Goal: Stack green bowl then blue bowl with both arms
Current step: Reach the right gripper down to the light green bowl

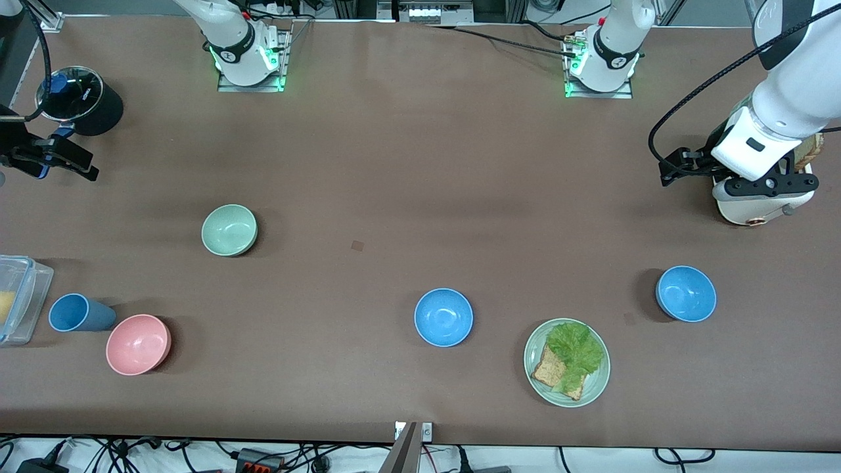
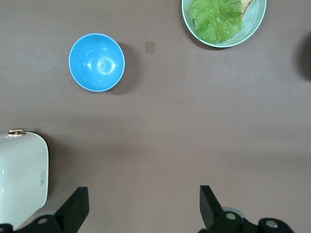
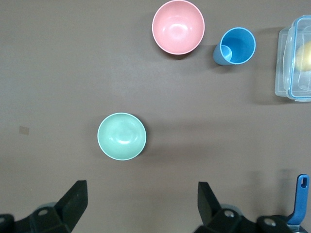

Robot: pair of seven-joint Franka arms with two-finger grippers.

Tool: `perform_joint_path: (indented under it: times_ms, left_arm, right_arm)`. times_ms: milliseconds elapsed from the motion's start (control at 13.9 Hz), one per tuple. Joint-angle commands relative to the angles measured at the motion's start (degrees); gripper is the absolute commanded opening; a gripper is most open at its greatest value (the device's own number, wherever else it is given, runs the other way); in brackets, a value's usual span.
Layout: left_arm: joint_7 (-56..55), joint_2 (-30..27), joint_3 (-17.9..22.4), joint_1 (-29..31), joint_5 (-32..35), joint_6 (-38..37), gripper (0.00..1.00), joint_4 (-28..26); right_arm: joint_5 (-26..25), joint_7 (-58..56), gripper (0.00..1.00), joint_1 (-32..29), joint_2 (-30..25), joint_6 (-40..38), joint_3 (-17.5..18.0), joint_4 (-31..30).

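Note:
The green bowl (image 1: 229,229) sits upright on the table toward the right arm's end; it also shows in the right wrist view (image 3: 121,136). Two blue bowls stand nearer the front camera: one (image 1: 443,317) mid-table, one (image 1: 686,293) toward the left arm's end, which also shows in the left wrist view (image 2: 96,62). My left gripper (image 2: 144,208) is open and empty, up over the table at the left arm's end (image 1: 765,187). My right gripper (image 3: 141,206) is open and empty, up over the table edge at the right arm's end (image 1: 56,159).
A green plate (image 1: 566,362) with lettuce and toast lies between the blue bowls, nearer the camera. A pink bowl (image 1: 138,344), blue cup (image 1: 79,313) and clear container (image 1: 16,299) stand at the right arm's end. A black pot (image 1: 82,98) and a white appliance (image 1: 749,211) stand near the grippers.

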Motion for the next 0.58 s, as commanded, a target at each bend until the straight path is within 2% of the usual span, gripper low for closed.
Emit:
perform_joint_path:
  times_ms: [0,503]
  left_arm:
    - [-0.03,0.36,0.05,-0.01,-0.30,-0.36,1.00,0.86]
    - [-0.03,0.79,0.05,0.08,-0.30,-0.70,1.00,1.47]
  right_arm:
    - [-0.72,-0.34,1.00,-0.05,-1.31,-0.26,0.44,-1.40]
    - [-1.16,-0.70,1.00,-0.13,0.17,1.05,0.35,-1.31]
